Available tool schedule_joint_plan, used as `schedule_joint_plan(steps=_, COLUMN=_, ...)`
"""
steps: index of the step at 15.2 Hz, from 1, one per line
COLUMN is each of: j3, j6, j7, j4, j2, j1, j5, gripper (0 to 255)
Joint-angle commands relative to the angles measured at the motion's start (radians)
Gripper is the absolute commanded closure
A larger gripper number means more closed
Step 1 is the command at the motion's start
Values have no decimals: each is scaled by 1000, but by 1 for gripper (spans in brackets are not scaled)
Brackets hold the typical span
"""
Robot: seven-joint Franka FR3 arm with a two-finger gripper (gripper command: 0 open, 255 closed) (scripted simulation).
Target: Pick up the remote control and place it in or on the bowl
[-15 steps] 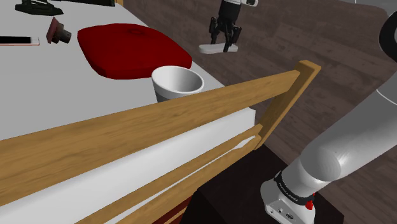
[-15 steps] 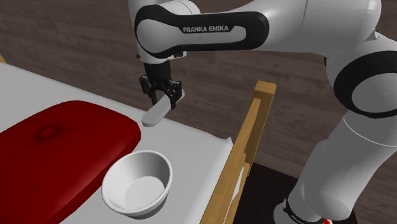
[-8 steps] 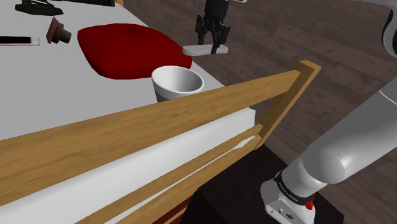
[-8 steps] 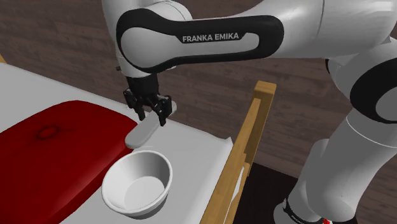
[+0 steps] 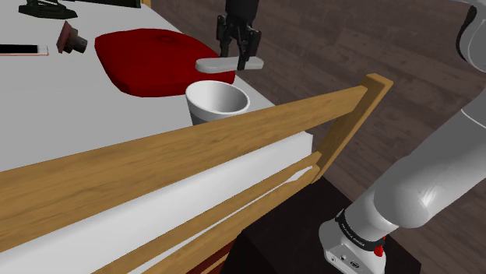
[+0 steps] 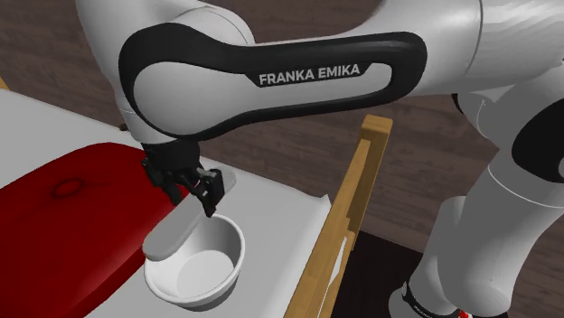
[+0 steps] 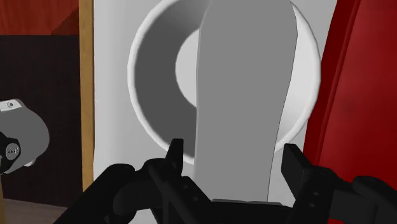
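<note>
A plain grey remote control (image 5: 226, 64) (image 6: 181, 226) (image 7: 245, 95) hangs flat in the air, clasped at one end by my black gripper (image 5: 238, 56) (image 6: 194, 188) (image 7: 232, 165), which is shut on it. Directly beneath sits the white bowl (image 5: 217, 101) (image 6: 199, 266) (image 7: 153, 76) on the white bed surface. In the wrist view the remote runs across the bowl's opening, covering its middle. The remote's free end reaches over the bowl's rim toward the red cushion.
A red cushion (image 5: 156, 58) (image 6: 72, 226) (image 7: 362, 83) lies right beside the bowl. A wooden bed rail (image 5: 195, 148) (image 6: 357, 190) runs along the near edge. Dark small objects (image 5: 70, 37) lie farther back on the bed. Wooden floor (image 5: 350, 39) lies beyond.
The gripper has carried the remote from higher up over the bed sideways and down, to a spot directly above the bowl. The grip has stayed shut.
</note>
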Motion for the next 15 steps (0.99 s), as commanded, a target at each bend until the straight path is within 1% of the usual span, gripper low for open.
schedule_joint_plan(steps=1, j3=26, j6=-4, j7=53, j4=18, j2=14, j1=24, j5=-4, gripper=255)
schedule_joint_plan(steps=2, j3=37, j6=-7, j7=73, j4=28, j2=22, j1=34, j5=-7, gripper=255)
schedule_joint_plan(steps=15, j3=35, j6=171, j7=68, j4=-164, j2=7, j1=33, j5=0, gripper=255)
